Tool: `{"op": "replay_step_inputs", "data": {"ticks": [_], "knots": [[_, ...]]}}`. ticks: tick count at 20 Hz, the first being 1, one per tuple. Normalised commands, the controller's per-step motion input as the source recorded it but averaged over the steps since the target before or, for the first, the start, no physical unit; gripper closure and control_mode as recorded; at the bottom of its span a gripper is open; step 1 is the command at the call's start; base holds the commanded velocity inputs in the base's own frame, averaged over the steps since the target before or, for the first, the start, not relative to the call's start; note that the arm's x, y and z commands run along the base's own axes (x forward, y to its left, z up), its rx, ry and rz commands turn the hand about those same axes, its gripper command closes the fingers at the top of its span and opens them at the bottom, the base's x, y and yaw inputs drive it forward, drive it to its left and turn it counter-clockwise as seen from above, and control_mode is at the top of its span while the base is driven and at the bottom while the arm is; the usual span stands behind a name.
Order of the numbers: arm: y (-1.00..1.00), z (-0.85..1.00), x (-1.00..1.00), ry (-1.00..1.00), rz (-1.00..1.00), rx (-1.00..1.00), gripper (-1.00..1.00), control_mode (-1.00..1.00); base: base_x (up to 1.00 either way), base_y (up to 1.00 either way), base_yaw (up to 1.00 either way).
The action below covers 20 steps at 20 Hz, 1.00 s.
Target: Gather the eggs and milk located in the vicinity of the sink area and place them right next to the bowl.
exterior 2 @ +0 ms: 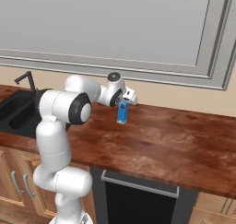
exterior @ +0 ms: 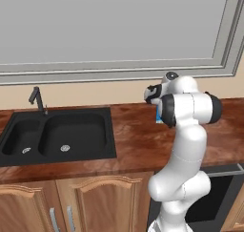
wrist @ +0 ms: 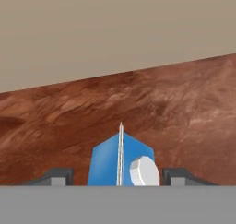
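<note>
Closest to my hand camera is the small blue milk carton with its white cap (wrist: 120, 162), sitting squarely between the two dark fingertips (wrist: 59, 176) of the two-finger gripper (wrist: 117, 177), its ridge pointing up the middle of the view. There is a visible gap on each side between carton and finger, so I judge the jaws partly closed around it but not yet pressing; I cannot tell from these views whether contact has been made. From the right base camera the gripper (exterior 2: 126, 98) sits directly above the carton (exterior 2: 122, 112), which stands upright on the reddish-brown wooden countertop (exterior 2: 170, 140), near the beige back wall (exterior 2: 175, 96).

The black double-basin sink (exterior: 57, 135) lies well off to the gripper's left, with its dark angular faucet (exterior: 37, 100) behind it. I see neither eggs nor bowl from here.

The carton looks square to the fingers, so closing should clamp it flat. My worries: the grip seems high on the carton near the top, which might let it swing or slip when lifted. Dragging sideways before lifting could tip it on the counter.
</note>
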Motion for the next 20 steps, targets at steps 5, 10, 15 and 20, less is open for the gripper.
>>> {"op": "replay_step_inputs", "data": {"ticks": [5,10,15,20], "knots": [[-0.12,-0.3,-0.06,0.03,0.0,0.0,1.0,-1.0,0.0,0.0,0.0],[-0.15,-0.22,-0.18,0.0,0.0,0.0,1.0,-1.0,0.0,0.0,0.0],[-0.02,0.02,-0.59,-0.01,0.0,0.01,1.0,-1.0,0.0,0.0,0.0],[0.0,0.37,-0.82,-0.11,0.0,0.06,1.0,-1.0,0.0,0.0,0.0]]}}
